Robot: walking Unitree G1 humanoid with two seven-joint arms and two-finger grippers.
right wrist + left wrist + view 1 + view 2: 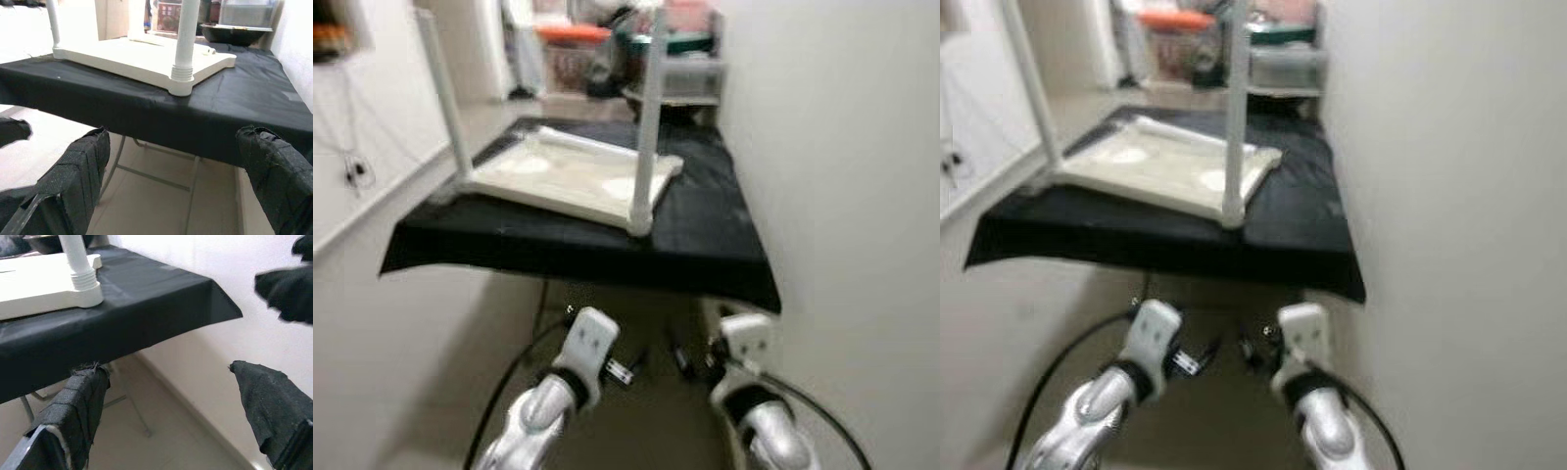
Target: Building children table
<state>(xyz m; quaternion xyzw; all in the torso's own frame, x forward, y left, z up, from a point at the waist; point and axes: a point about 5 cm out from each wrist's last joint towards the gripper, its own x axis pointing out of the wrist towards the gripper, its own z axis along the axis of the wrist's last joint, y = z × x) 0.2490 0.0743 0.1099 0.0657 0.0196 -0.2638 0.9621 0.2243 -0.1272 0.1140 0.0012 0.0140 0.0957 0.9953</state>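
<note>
The left gripper (166, 396) is in front of the work table's near edge, slightly above the height of its top, its two fingers (73, 406) spread wide with nothing between them. They are wrapped in coarse, woven black fabric tape, frayed at the tips. The right gripper (178, 166) sits beside it at the same height, also spread wide and empty, with the same rough black wrapping on its fingers (274, 166). From the head camera both silver arms (548, 406) end in white, blocky wrist housings, with black cables looping down from them.

The children's table (570, 176) lies upside down on the work table, near its front edge. Its top is a flat, off-white plastic slab with rounded corners and pale round patches on the underside. Two slim white tubular legs stand upright at its near corners: one (646, 127) on the right, one (442, 93) on the left. The right leg meets the slab at a ribbed, threaded collar (182, 74). Another white piece (587, 145) lies flat across the far part of the slab.

A smooth, matte black cloth (705, 245) covers the work table and hangs over its edge; thin metal folding legs (146, 171) show beneath. A plain pale wall (842, 196) runs along the right. Blurred storage bins (578, 49) stand behind. No writing can be read.
</note>
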